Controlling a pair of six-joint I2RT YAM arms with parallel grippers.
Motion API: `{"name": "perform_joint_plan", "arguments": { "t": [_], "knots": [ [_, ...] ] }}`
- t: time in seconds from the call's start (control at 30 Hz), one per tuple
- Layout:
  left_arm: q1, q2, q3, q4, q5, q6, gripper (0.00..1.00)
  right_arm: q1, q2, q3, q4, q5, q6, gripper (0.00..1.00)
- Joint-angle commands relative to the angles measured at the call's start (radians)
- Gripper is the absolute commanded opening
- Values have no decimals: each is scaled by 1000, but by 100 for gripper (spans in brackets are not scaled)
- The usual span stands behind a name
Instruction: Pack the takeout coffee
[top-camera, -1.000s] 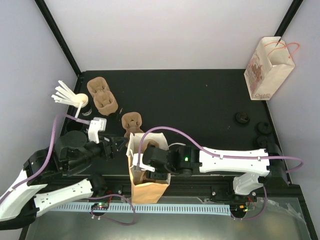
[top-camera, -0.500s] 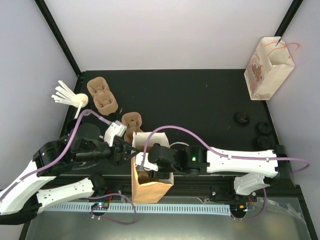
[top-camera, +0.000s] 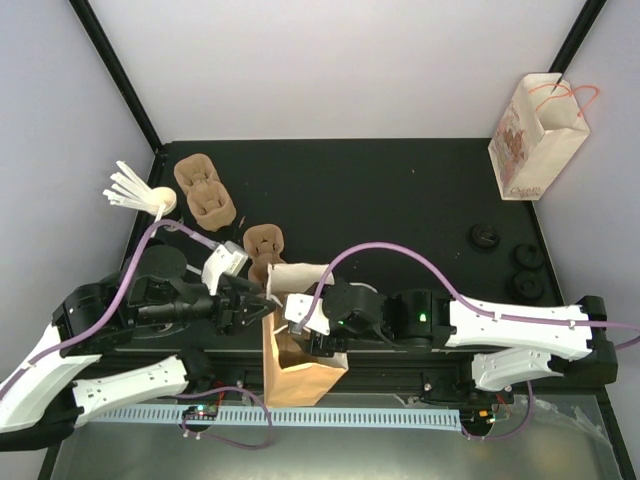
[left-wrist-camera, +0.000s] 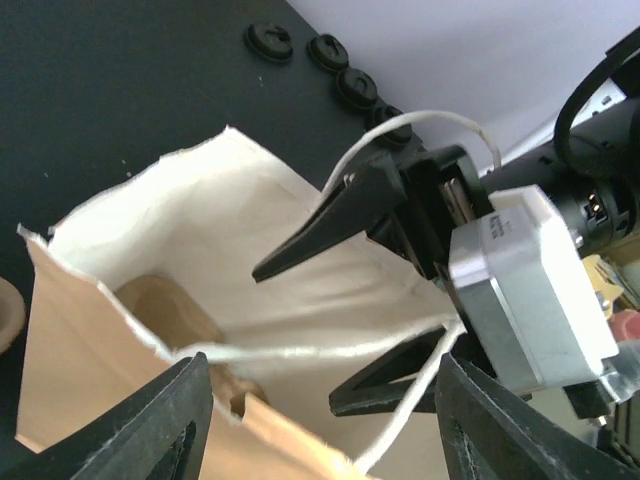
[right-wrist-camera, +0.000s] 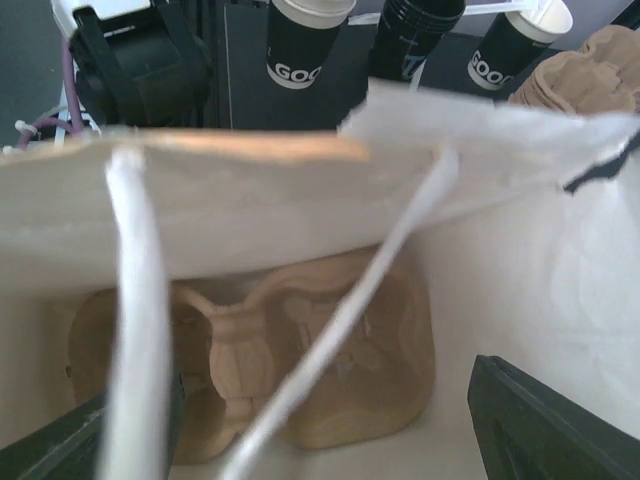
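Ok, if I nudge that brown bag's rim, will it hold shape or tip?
Probably floppy: the brown paper bag has a creased, bowed rim. Likely tips easily, standing tall and narrow; the pulp carrier on its floor may steady it.

Matt brown paper bag (top-camera: 300, 368), rough pulp tray (right-wrist-camera: 380, 362)

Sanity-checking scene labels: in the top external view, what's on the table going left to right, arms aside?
white stirrers → stacked pulp cup carriers → brown paper bag → black round lid → printed paper bag
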Motion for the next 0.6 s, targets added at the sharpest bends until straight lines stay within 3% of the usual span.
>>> {"name": "perform_joint_plan", "arguments": {
  "t": [0.0, 0.13, 0.27, 0.37, 0.47, 0.57],
  "knots": [
    [0, 25, -6, -18, 102, 25, 65, -4, -12, 68, -15, 18, 5, 80],
    [0, 23, -6, -7, 155, 55, 67, -5, -24, 89, 2, 4, 19, 75],
    [-1, 5, -28, 37, 181, 68, 68, -5, -19, 119, -1, 19, 33, 62],
    [-1, 21, -29, 35, 203, 85, 68, -5, -6, 156, -29, 57, 38, 59],
    [-2, 45, -13, -5, 173, 101, 68, -5, 9, 197, -44, 116, 46, 53],
    [-1, 57, 25, -46, 106, 99, 71, -5, 12, 224, -45, 132, 55, 55]
  ]
}}
